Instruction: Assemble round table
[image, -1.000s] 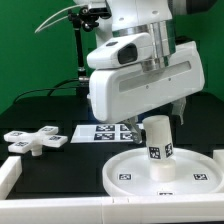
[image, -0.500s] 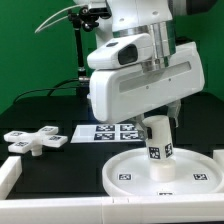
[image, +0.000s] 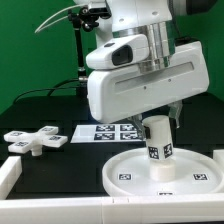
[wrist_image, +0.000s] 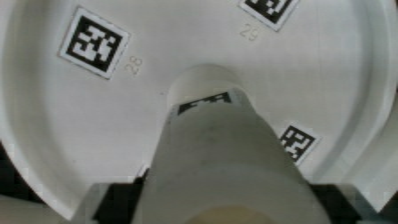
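The large rimmed white disc lies on the table at the exterior view's right. The short thick white leg stands upright on the disc's middle, a tag on its side. My gripper grips the leg's upper part, its fingers mostly hidden by the hand's body. In the wrist view the leg runs down between my black pads, which press both its sides, with the tagged disc below. The four-armed cross base lies loose at the exterior view's left.
The marker board lies flat behind the disc. A white rail borders the table's front and left edge. A black stand with cables rises at the back.
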